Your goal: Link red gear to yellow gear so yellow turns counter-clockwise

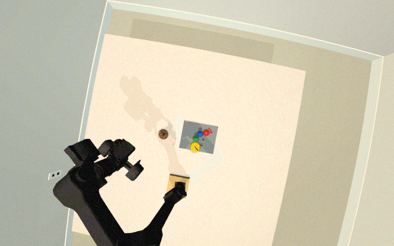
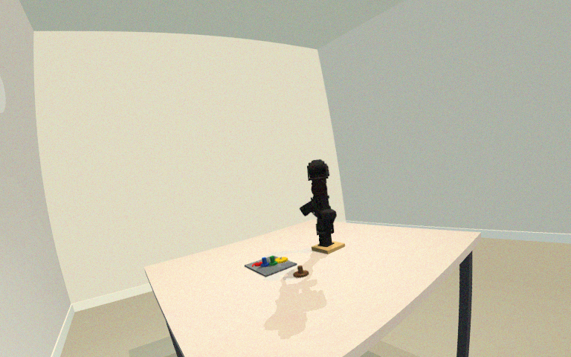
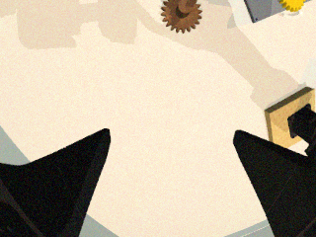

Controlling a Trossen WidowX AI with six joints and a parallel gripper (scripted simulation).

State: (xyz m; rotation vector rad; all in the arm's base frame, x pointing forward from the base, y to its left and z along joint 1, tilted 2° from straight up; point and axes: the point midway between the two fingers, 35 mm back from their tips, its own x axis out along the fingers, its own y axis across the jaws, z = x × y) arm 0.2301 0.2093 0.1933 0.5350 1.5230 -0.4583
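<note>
On the grey board [image 1: 188, 126] [image 2: 265, 272] [image 3: 258, 9], the red gear [image 1: 206, 131], blue gear [image 1: 199, 134] [image 2: 264, 262], green gear [image 1: 195, 139] [image 2: 272, 260] and yellow gear [image 1: 193, 146] [image 2: 281, 259] [image 3: 292, 4] stand in a row, each appearing to meet its neighbour. Blue and green look seated low; exact tooth contact is too small to tell. A short empty peg [image 1: 202, 139] shows beside them. A loose brown gear [image 1: 163, 134] [image 2: 300, 273] [image 3: 173, 19] stands on the table, left of the board in the top view. My gripper [image 3: 174, 136] is open and empty, high and well away from the board.
The arm's wooden base plate [image 1: 171, 181] [image 2: 328, 250] [image 3: 278, 133] stands on the table [image 1: 247, 116] [image 2: 378, 269], below the board in the top view. The arm reaches over the table's left edge there. Its shadow falls beside and over the brown gear.
</note>
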